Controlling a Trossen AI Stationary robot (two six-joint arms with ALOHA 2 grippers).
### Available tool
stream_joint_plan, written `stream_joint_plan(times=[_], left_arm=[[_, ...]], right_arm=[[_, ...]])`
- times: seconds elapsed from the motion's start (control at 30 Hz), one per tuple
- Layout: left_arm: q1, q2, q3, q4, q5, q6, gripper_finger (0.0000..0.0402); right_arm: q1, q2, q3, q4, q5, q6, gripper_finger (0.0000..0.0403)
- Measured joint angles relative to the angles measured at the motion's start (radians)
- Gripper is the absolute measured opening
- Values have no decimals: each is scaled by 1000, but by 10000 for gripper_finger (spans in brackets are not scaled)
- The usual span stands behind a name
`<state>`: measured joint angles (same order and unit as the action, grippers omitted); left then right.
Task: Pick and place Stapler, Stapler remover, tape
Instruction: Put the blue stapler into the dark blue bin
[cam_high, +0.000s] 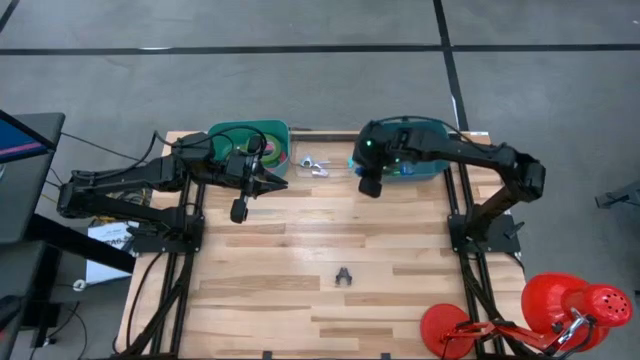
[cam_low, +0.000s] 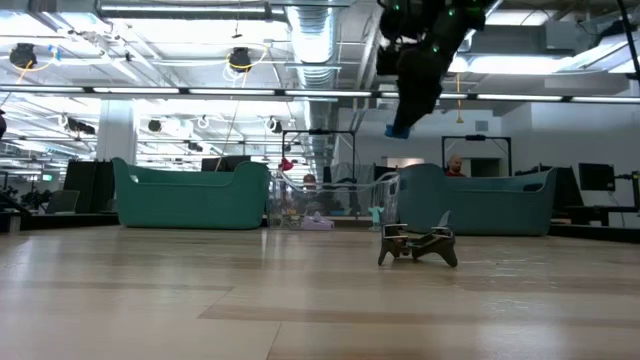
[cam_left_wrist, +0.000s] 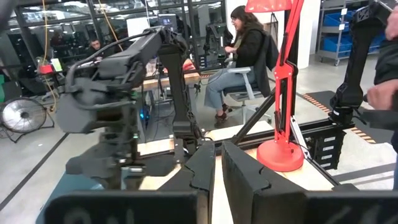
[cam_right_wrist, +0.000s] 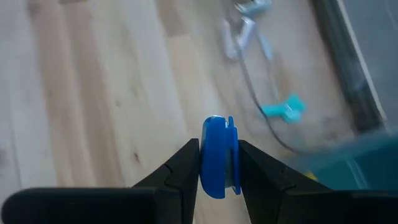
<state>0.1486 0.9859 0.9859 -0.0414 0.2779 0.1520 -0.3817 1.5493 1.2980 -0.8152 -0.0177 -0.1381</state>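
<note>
Right hand (cam_right_wrist: 217, 163) hangs above the counter (cam_high: 300, 250) beside the right teal bin (cam_high: 432, 165), clamped on a small blue piece (cam_right_wrist: 217, 155) too blurred to name, while the left hand (cam_high: 270, 182), fingers together, hovers by the left bin (cam_high: 225, 135), tape rolls (cam_high: 272, 152) half hidden inside.

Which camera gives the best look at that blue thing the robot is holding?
The right wrist view: the blue object sits large between the right gripper fingers. The low view shows only a small blue tip; the high view hides it.
</note>
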Motion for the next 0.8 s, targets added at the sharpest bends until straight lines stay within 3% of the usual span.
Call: stream_joint_plan(times=[0.37,0.8], left_arm=[[0,0,0,2,0,0,21],[0,0,0,7,0,0,21]], right_arm=[[-174,1,0,-95,95,94,97],[-238,11,-21,-118,127,139,97]])
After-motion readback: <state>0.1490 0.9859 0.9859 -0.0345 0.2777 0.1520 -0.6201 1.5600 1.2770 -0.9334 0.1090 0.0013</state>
